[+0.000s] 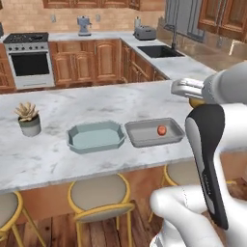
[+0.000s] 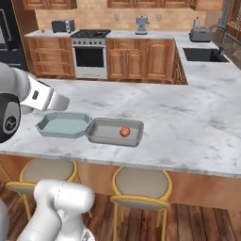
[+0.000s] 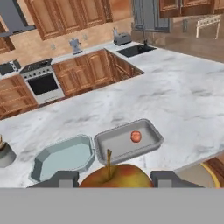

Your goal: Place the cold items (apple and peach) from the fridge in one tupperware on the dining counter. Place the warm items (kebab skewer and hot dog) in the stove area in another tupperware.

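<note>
My gripper (image 3: 111,178) is shut on a red-yellow apple (image 3: 116,176) with a stem, one dark finger (image 3: 65,178) on each side. It hovers over the near edge of the dining counter (image 1: 96,103), just right of the trays; a sliver of the apple (image 1: 195,102) shows under the hand. The greyish tupperware (image 1: 144,137) holds a small orange-red peach (image 1: 161,130). The pale teal tupperware (image 1: 82,144), touching its left side, is empty. The stove (image 1: 29,58) stands against the far wall. The kebab skewer and hot dog are out of view.
A potted succulent (image 1: 29,118) stands on the counter's left part. Yellow-framed stools (image 1: 99,193) line the near side under the slab. On the back counters are a sink (image 1: 159,50), a toaster (image 1: 144,33) and a coffee machine (image 1: 84,25).
</note>
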